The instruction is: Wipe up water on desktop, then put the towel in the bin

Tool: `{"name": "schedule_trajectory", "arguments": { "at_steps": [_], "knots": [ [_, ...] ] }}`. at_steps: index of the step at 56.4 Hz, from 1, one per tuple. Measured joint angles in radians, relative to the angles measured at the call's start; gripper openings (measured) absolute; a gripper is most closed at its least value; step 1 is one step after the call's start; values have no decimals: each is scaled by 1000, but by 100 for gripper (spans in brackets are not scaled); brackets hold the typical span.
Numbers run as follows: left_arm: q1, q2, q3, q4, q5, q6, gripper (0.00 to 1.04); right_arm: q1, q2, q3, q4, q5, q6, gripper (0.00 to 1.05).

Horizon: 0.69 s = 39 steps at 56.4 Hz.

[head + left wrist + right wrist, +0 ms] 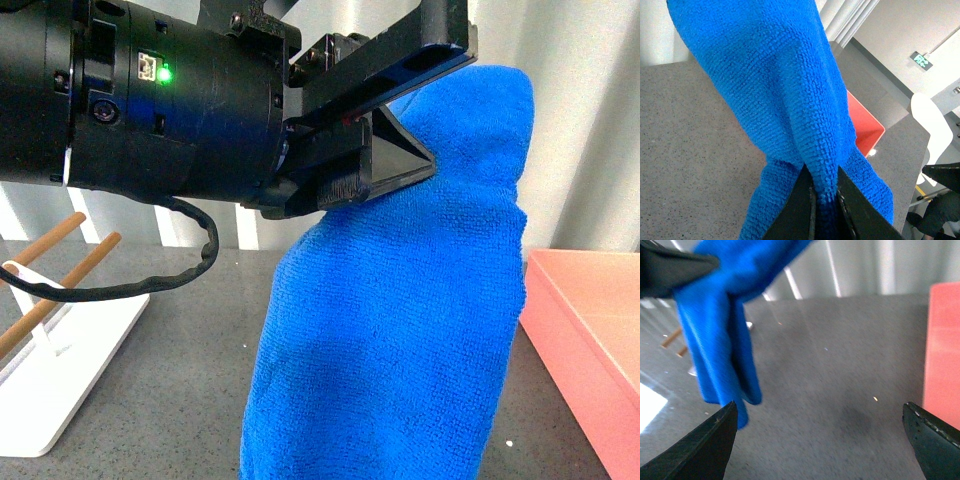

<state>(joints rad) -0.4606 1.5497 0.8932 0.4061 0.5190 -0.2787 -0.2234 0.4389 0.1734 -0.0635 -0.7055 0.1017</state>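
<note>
My left gripper point(400, 130) is shut on the blue towel point(400, 330) and holds it up above the dark grey desktop point(190, 390), close to the front camera; the towel hangs down long and loose. In the left wrist view the jaws pinch a fold of the towel point(785, 90) at my left gripper point(825, 192). The pink bin point(590, 330) stands at the right, and shows behind the towel in the left wrist view point(865, 125). My right gripper point(820, 440) is open and empty above the desktop point(840, 370), with the towel point(720, 330) to one side and the bin point(942, 350) to the other.
A white tray point(70, 380) with two wooden rods point(60, 290) stands at the left on the desktop. A white wall and window frames run behind. The desktop's far edge drops off beside the bin point(912, 135).
</note>
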Motion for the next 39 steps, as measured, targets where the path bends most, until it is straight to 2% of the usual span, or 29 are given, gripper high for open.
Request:
{"name": "schedule_trajectory", "arguments": {
  "at_steps": [2,6,11,16,22,32,39],
  "knots": [
    [-2,0,0,-1,-4,0,4,-2,95,37,96,-22,13,98],
    [-6,-2,0,-2,-15,-1,4,27,261,101,262,-5,35,98],
    [-22,-4,3,-4,-24,-4,4,113,458,146,398,5,30,98],
    [-37,-4,17,-18,-30,-11,4,216,586,150,426,-19,-30,98],
    [-44,-8,32,-23,-32,-23,4,282,644,150,459,-31,-93,98],
    [-50,-8,46,-30,-37,-50,4,326,724,161,511,-30,-177,98],
    [-53,-8,52,-31,-30,-81,4,337,792,183,594,-54,-175,98]
  ]
}}
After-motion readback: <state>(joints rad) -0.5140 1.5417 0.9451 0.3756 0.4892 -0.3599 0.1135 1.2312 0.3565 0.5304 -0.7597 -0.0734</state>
